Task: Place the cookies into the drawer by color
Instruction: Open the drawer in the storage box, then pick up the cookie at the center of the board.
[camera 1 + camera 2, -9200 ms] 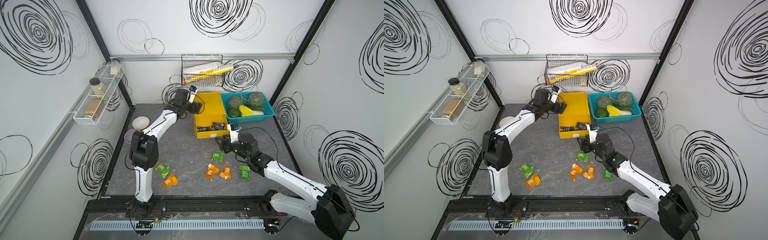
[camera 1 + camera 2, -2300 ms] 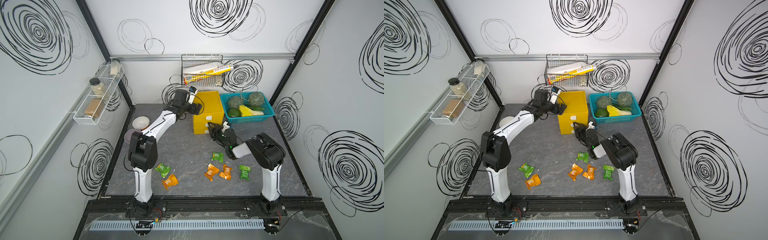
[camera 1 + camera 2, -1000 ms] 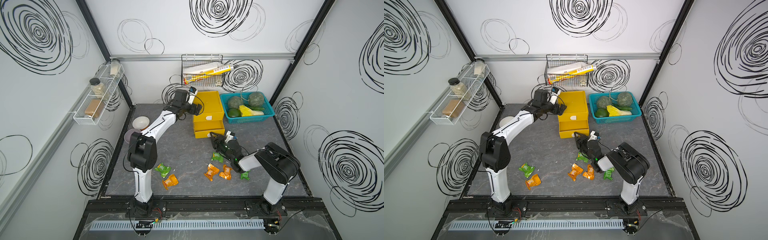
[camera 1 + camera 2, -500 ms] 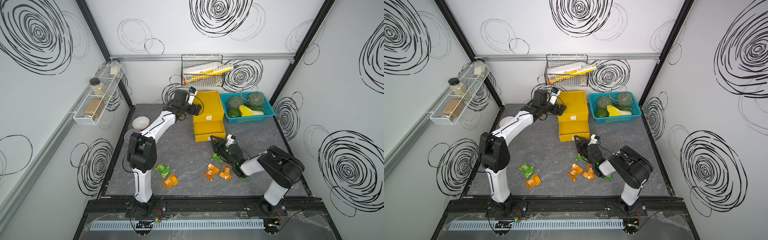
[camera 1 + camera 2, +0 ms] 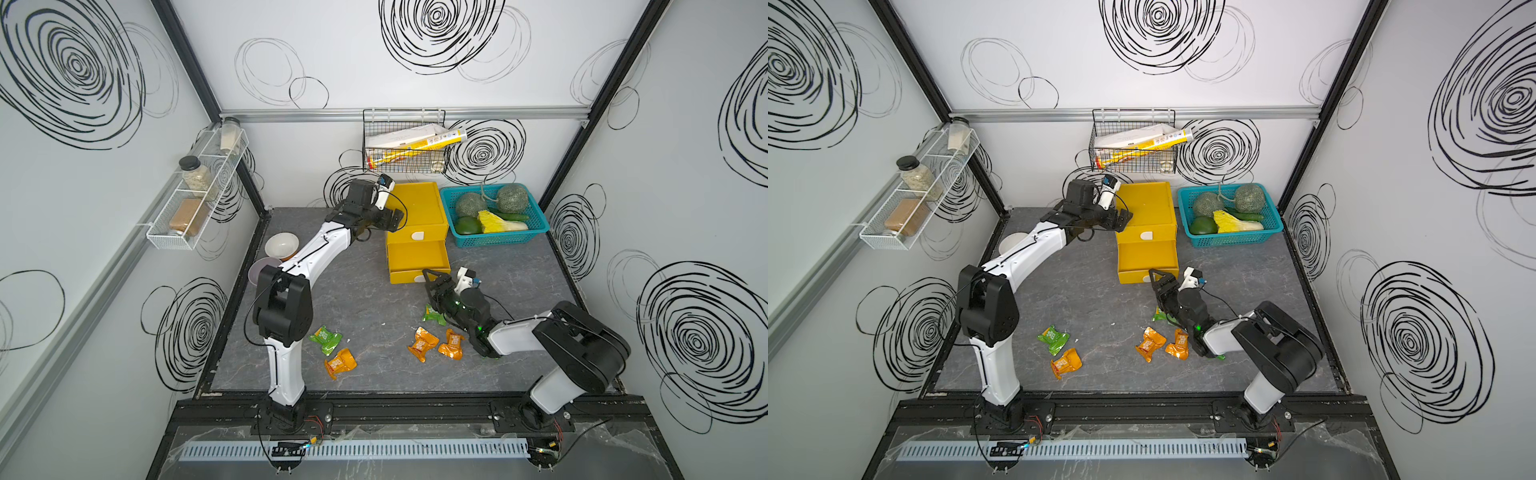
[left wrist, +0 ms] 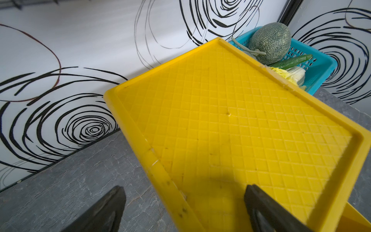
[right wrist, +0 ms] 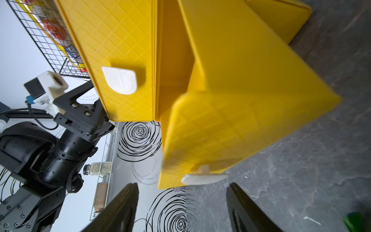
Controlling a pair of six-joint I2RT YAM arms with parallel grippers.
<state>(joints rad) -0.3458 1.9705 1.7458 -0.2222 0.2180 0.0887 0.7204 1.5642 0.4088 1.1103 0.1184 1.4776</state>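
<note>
The yellow drawer [image 5: 417, 208] cabinet stands at the back of the table; its middle drawer [image 5: 417, 257] is pulled out and looks empty. My right gripper [image 5: 434, 277] is open just in front of that drawer's white handle [image 7: 202, 177], which lies just beyond the fingertips, touching neither. My left gripper [image 5: 395, 219] is open astride the cabinet's top left edge [image 6: 160, 172], one finger over the top and one beside it. Loose cookies lie on the table: green [image 5: 326, 338], orange [image 5: 340, 363], orange [image 5: 423, 343], orange [image 5: 452, 344], green [image 5: 434, 313].
A teal basket [image 5: 494, 242] of vegetables stands right of the cabinet. Two bowls [image 5: 281, 245] sit at the table's left edge by the left arm. A wire basket [image 5: 405, 166] hangs on the back wall above the cabinet, and a jar shelf [image 5: 195, 199] on the left wall.
My right gripper drew the middle drawer further out towards the front, then opened and let go of its handle. The left arm has stayed put.
</note>
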